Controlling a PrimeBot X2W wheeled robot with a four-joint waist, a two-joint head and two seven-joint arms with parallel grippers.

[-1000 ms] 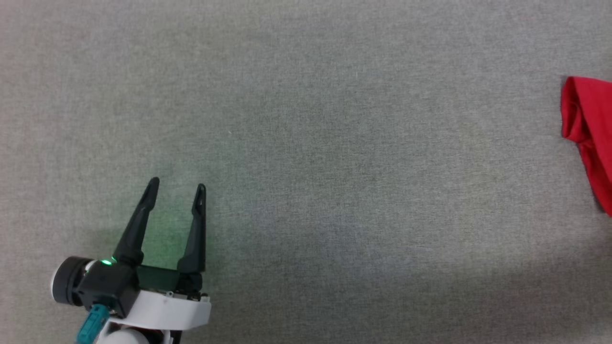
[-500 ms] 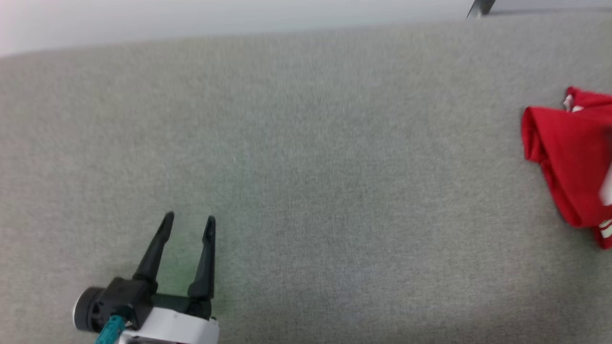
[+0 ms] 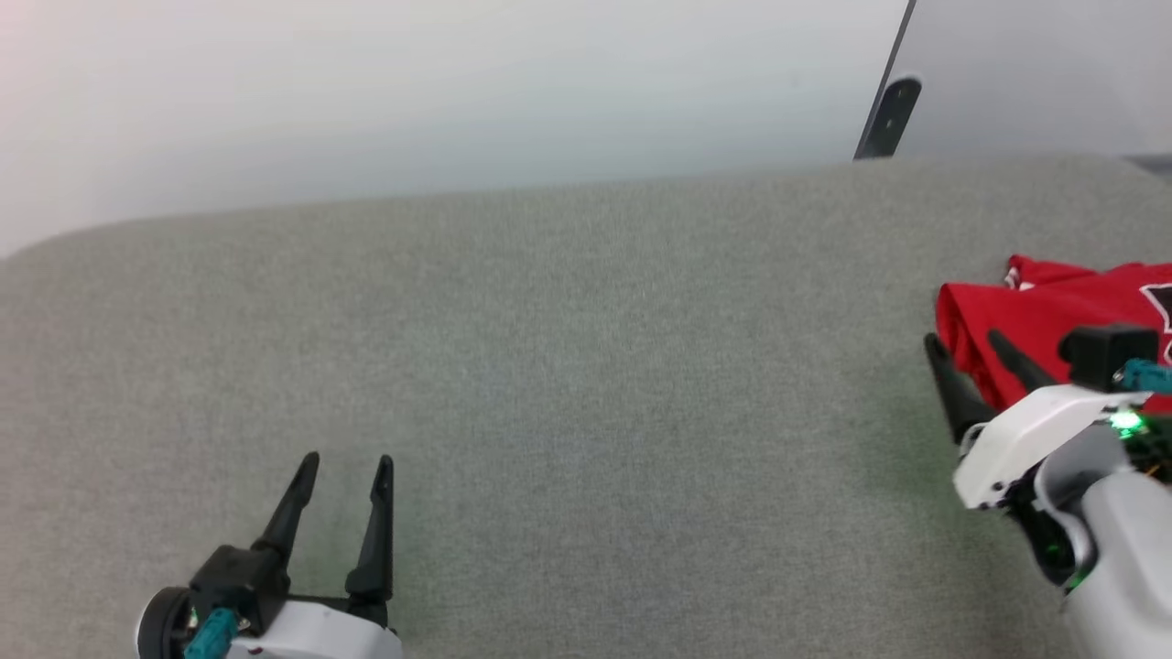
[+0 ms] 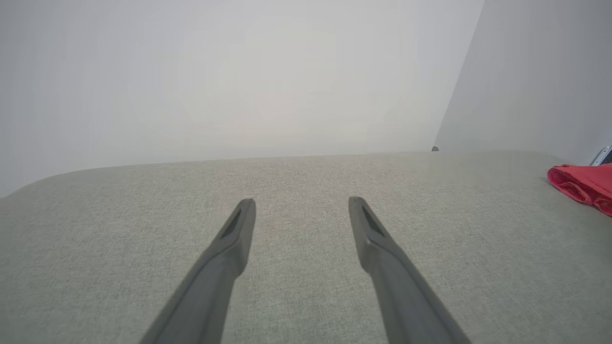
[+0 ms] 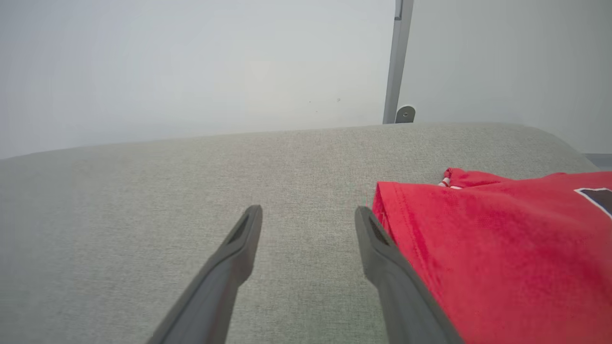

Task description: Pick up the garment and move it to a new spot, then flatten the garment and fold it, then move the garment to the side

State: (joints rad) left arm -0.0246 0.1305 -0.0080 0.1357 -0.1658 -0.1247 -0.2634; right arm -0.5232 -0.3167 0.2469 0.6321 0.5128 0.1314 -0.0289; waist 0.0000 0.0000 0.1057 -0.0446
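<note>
Folded red jersey shirt [image 3: 1035, 311] lies at the right edge, seemingly set aside; right tool [image 3: 961, 338] and left tool [image 3: 348, 458] gape empty.

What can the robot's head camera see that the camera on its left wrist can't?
Head camera's extras: the right pincer, open, at the left edge of the red garment, plus a bit of black print on the shirt.
Left wrist camera's extras: a low, side-on look at the garment's rolled edge, off to that view's right.
Both share: the left pincer, open with nothing in it, the grey padded surface, the pale wall, and the garment lying on the surface.
</note>
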